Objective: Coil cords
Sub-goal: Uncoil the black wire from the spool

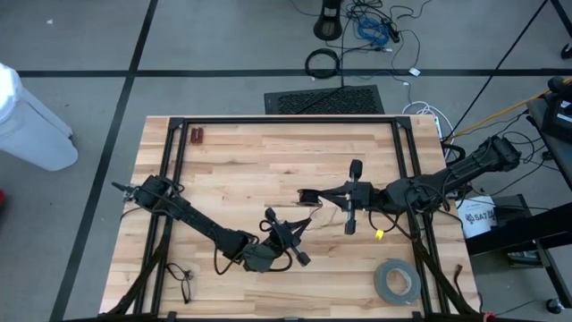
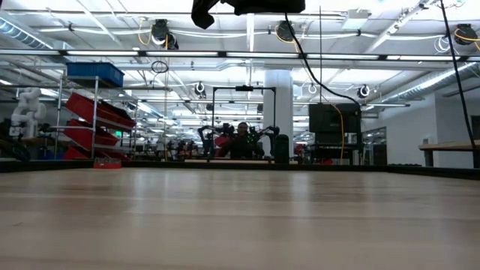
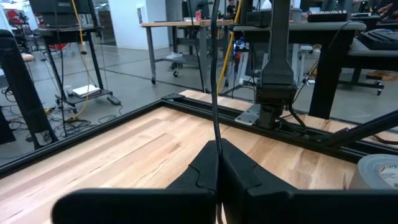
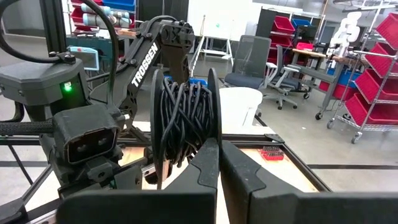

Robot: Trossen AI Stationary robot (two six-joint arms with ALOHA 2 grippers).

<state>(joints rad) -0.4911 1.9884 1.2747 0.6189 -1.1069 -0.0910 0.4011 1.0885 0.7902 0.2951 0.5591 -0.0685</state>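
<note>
Wood table (image 1: 223,170): L fingers (image 3: 245,171) pinch cord (image 3: 214,74), R fingers (image 4: 239,168) closed.

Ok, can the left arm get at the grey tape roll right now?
Probably not yet. Bare table lies between the left gripper and the tape roll, but that gripper is shut on the thin cord and must release first.
</note>
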